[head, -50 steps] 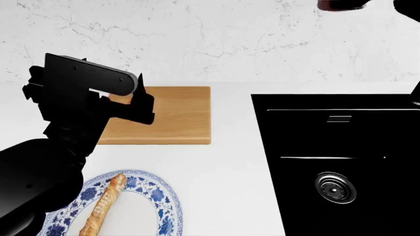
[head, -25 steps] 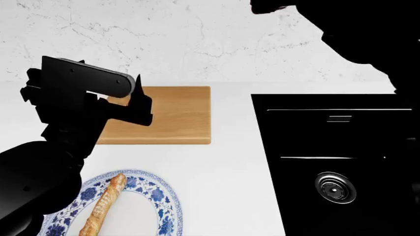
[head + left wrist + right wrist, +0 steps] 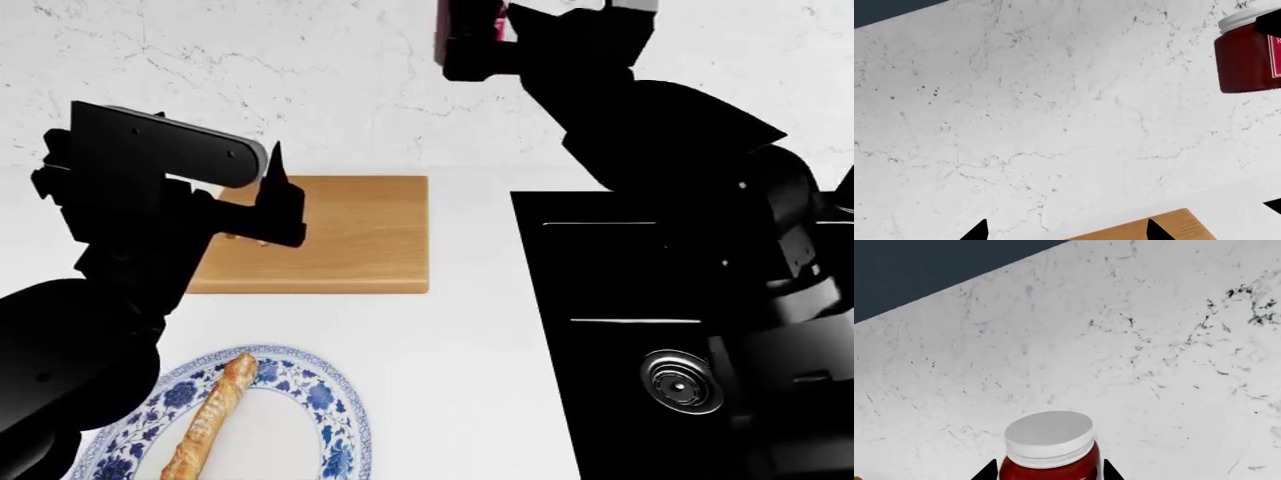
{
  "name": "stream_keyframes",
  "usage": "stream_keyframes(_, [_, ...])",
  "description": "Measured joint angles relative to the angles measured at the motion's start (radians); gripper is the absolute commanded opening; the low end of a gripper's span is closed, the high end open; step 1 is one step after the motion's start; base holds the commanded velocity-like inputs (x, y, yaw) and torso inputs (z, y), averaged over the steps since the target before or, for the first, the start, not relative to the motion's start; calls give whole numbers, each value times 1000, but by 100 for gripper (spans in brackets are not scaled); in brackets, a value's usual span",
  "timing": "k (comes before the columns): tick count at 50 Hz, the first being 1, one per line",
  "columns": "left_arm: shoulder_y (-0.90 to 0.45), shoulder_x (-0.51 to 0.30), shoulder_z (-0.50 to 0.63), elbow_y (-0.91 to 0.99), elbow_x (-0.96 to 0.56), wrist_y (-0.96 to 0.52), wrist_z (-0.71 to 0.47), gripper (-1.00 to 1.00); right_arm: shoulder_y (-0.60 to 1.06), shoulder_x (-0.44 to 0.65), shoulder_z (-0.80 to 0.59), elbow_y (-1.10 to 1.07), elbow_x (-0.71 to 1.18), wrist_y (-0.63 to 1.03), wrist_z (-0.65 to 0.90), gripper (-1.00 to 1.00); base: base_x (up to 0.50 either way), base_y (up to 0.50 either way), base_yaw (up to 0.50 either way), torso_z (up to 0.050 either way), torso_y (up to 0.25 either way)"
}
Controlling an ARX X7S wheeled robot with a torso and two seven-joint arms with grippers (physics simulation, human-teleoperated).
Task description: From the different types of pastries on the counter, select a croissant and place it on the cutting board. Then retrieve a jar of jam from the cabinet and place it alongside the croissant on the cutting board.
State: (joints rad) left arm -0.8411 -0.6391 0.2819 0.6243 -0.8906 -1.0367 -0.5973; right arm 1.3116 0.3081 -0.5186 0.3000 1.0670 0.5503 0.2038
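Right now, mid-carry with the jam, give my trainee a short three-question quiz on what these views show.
1. True or false: the right gripper is shut on the jar of jam.
2. What lies on the blue-patterned plate? A) croissant B) baguette C) round bun
3. Fill in: the left gripper hangs over the ____, holding nothing that shows.

Key: 1 true, its fingertips flank the jar, high before the marble wall. 2 B. 3 cutting board; the part of it in view is bare but for a bit of the croissant, its near left part hidden by the arm.
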Motion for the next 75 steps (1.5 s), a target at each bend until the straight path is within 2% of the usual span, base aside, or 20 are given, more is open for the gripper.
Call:
stream_keyframes(11, [1, 0, -1, -1, -2, 5, -2, 100, -85, -24, 23, -13, 29, -60, -37, -100, 0, 0, 0, 0, 1])
stream_keyframes(23, [6, -3, -1, 0, -3, 10, -4, 100, -134, -47, -22, -9, 23, -63, -93, -100, 0, 0, 0, 1, 1])
stream_keyframes(75, [43, -31, 8, -21, 19, 65, 24, 100, -185, -183, -164, 212, -112, -205, -242, -100, 0, 0, 0, 0, 1])
